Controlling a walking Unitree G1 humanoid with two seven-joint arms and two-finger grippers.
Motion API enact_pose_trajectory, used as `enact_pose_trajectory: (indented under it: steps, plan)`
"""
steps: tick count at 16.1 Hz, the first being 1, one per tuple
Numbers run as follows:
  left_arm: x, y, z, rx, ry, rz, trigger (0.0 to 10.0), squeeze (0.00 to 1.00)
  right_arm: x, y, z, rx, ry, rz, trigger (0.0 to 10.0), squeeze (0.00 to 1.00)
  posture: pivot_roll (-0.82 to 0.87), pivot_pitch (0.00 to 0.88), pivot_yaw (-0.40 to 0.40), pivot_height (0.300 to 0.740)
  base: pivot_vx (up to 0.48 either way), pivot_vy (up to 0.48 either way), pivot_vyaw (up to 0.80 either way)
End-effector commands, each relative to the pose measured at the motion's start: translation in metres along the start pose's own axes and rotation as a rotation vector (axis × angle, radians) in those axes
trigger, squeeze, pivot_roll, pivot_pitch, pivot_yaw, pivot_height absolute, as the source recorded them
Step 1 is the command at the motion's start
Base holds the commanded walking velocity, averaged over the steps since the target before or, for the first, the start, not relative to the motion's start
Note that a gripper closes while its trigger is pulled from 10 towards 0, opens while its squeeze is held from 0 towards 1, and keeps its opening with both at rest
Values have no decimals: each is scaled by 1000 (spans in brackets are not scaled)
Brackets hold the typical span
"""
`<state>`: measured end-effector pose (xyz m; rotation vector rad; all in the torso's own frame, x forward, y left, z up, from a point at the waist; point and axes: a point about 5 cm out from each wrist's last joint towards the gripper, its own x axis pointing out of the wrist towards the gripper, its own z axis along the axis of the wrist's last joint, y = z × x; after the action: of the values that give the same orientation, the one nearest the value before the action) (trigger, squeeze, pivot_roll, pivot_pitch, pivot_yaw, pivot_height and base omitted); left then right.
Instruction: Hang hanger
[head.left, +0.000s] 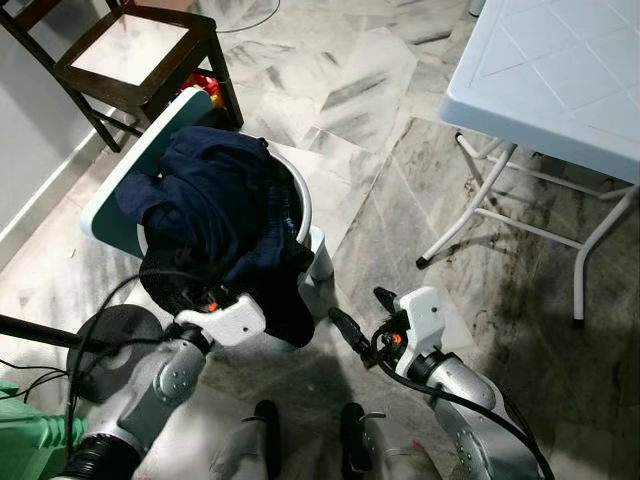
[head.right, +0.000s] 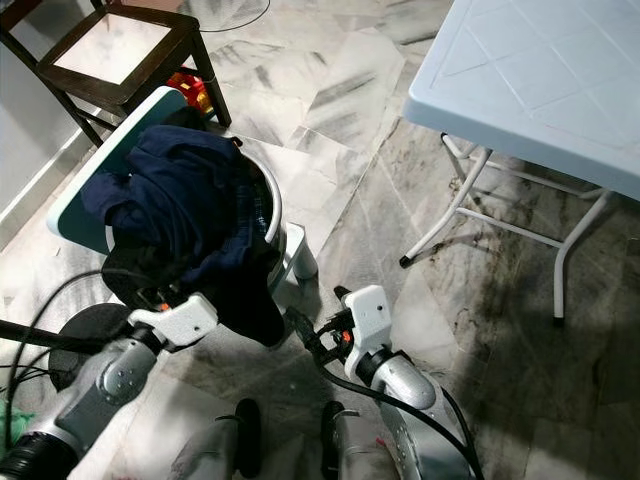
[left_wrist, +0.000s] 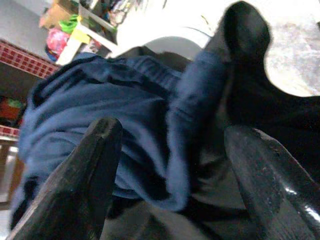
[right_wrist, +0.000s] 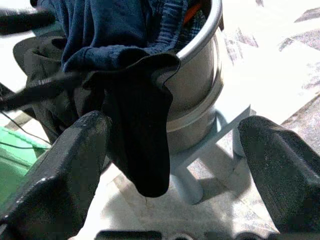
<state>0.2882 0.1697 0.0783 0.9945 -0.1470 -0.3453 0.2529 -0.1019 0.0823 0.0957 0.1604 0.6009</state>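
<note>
Navy clothes (head.left: 215, 195) heap the basin (right_wrist: 200, 75); my left end effector (left_wrist: 170, 175) gapes wide against them, right end effector (right_wrist: 170, 165) wide too. No hanger found yet; I'd dig next.

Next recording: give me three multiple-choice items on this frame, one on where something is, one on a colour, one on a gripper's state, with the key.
1. Where does the white folding table stand?
A. ahead on the robot's right
B. ahead on the robot's left
C. under the wooden chair

2. What colour is the garment on top of the clothes pile in the metal tub?
A. red
B. dark blue
C. white

3. How does the left gripper stand?
A. shut on a hanger
B. open, at the blue cloth
C. shut, holding nothing

Key:
1 A: in the eye views the table is at the upper right, while the wooden chair is at the upper left.
2 B: both eye views show navy fabric on top.
3 B: the left wrist view shows both fingers spread apart, with the blue fabric between them.
</note>
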Motion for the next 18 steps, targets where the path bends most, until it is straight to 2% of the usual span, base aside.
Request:
enact_pose_trajectory:
  steps: [1,3,5,6,10,11,12,14,18]
  plan:
    - [-6,0,-3,-2,15,-17,10000,0,-1,4,-10,17,32,11,10000,0,-12,306,14,740,0,0,0]
    - [-20,10,2,-19,-10,54,10000,0,-2,3,-10,17,33,10,10000,0,-9,306,15,740,0,0,0]
    - [-26,13,-1,-15,-2,94,10000,0,-3,2,-11,21,32,5,10000,0,-9,306,15,740,0,0,0]
    - [-22,9,-7,-24,34,78,10000,0,-2,3,-10,23,31,4,10000,0,-7,310,18,740,0,0,0]
    - [0,10,-15,-10,93,52,10000,0,-1,3,-9,19,30,14,10000,0,-12,312,15,740,0,0,0]
    - [3,11,-16,-8,100,49,10000,0,-1,4,-9,18,30,14,10000,0,-20,315,16,740,0,0,0]
    - [15,10,-16,-13,104,22,10000,0,-2,4,-9,19,29,9,10000,0,-26,315,16,740,0,0,0]
    - [25,8,-11,-17,86,6,10000,0,-4,2,-9,15,27,-2,10000,0,-50,313,24,740,0,0,0]
    - [27,4,-3,-21,24,3,10000,0,-6,1,-9,16,25,-19,10000,0,-59,309,29,740,0,0,0]
